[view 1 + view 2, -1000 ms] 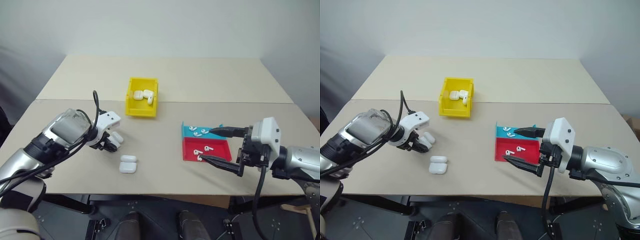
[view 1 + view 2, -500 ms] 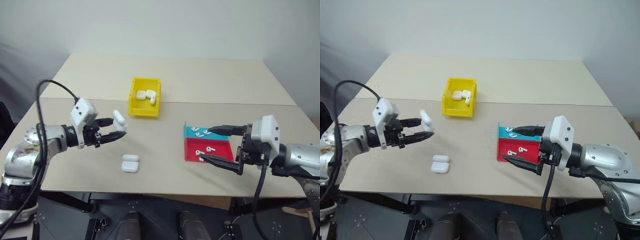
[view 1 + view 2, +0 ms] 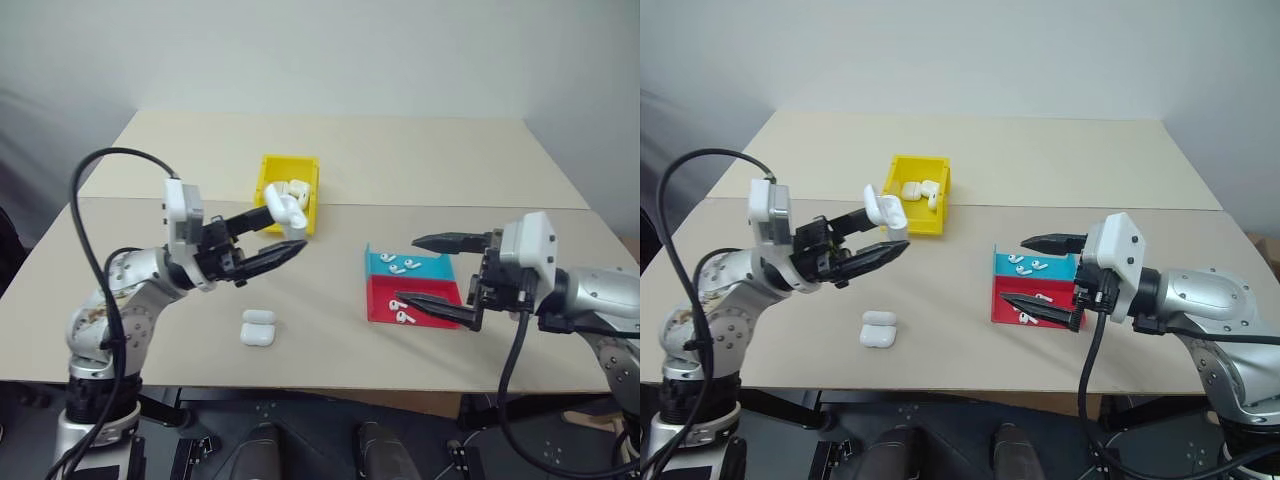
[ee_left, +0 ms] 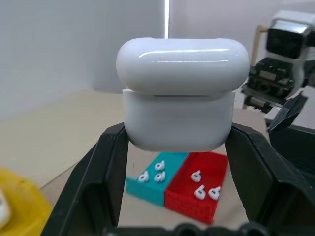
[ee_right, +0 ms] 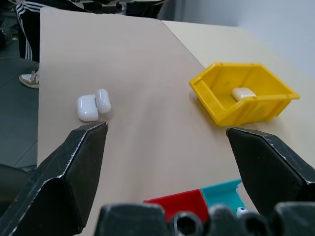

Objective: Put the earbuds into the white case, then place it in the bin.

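Note:
My left gripper (image 3: 286, 230) is shut on the white case (image 4: 179, 98), held up in the air in front of the yellow bin (image 3: 262, 188). The fingers (image 4: 106, 167) clamp the case's lower half, and a thin gap shows under its lid. Small white earbuds (image 3: 404, 265) lie in the blue half and the red half of a flat tray (image 3: 432, 288). My right gripper (image 3: 405, 270) hangs open just over that tray with nothing between its fingers. It faces the bin (image 5: 219, 109) across the table.
Another white case (image 3: 257, 327) lies open on the table near the front, below my left gripper. The bin holds a few white cases (image 3: 297, 190). The tray (image 4: 189, 196) sits at the right, and a seam crosses the table under the bin.
My left gripper has lifted the white case off the table and swung to the right, so that it now points toward the right arm. The right gripper has stayed open over the tray.

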Available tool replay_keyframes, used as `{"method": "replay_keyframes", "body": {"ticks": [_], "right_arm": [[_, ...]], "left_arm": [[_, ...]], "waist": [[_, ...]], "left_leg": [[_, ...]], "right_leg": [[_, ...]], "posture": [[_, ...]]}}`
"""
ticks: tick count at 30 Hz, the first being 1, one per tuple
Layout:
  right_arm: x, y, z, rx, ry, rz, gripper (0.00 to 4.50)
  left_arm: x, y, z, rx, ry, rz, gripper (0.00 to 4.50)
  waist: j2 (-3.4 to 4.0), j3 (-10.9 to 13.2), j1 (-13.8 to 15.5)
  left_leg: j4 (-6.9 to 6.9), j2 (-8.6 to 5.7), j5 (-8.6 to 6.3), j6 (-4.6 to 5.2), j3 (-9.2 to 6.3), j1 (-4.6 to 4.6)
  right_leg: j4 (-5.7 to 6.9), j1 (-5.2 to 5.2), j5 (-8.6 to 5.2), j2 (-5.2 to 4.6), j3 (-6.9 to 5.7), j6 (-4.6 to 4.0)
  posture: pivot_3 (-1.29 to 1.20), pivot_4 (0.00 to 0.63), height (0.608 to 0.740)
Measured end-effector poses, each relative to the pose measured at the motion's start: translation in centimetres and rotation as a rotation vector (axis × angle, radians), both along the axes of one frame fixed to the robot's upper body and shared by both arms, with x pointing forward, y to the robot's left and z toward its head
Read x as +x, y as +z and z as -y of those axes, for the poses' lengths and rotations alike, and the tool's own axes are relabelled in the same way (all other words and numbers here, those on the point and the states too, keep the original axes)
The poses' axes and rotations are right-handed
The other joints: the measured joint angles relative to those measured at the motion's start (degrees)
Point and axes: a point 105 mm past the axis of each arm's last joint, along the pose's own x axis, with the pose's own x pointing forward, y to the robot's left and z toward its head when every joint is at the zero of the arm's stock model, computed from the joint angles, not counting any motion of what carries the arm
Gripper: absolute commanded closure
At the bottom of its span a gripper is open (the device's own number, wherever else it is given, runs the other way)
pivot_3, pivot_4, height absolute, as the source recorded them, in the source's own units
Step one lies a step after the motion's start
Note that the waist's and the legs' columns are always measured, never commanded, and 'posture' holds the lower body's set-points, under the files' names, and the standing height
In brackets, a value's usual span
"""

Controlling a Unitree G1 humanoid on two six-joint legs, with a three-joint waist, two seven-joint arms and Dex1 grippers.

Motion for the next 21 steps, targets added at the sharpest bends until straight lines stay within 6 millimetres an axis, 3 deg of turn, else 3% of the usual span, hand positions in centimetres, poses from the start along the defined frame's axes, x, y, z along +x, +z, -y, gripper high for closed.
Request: {"method": "replay_keyframes", "body": {"ticks": [8,18,21], "right_arm": [[0.3,-0.1,-0.1,-0.039,0.014,0.003,0.00],[1.4,-2.2,1.5,-0.265,-0.084,-0.067,0.00],[1.7,-2.7,2.0,-0.369,-0.088,-0.101,0.60]], "left_arm": [[-1.8,0.3,2.5,-0.021,-0.176,0.051,1.78],[-2.6,-0.5,2.8,0.011,-0.232,0.082,1.78],[-2.9,-0.6,3.0,0.013,-0.241,0.086,1.78]], "waist": [[0.00,0.0,-0.4],[0.00,0.0,-0.5],[0.01,0.0,-0.5]], "left_leg": [[0.00,0.00,0.00,0.00,-0.02,0.01],[0.00,0.01,0.00,0.00,-0.01,0.00],[0.00,0.01,0.00,0.00,-0.01,0.03]], "right_leg": [[0.01,0.00,0.04,0.01,0.00,0.07],[0.00,-0.02,-0.09,0.01,0.01,-0.14],[0.00,-0.03,-0.10,0.01,0.02,-0.16]], "posture": [[0.00,0.150,0.740],[0.00,0.150,0.740],[0.00,0.150,0.740]]}}
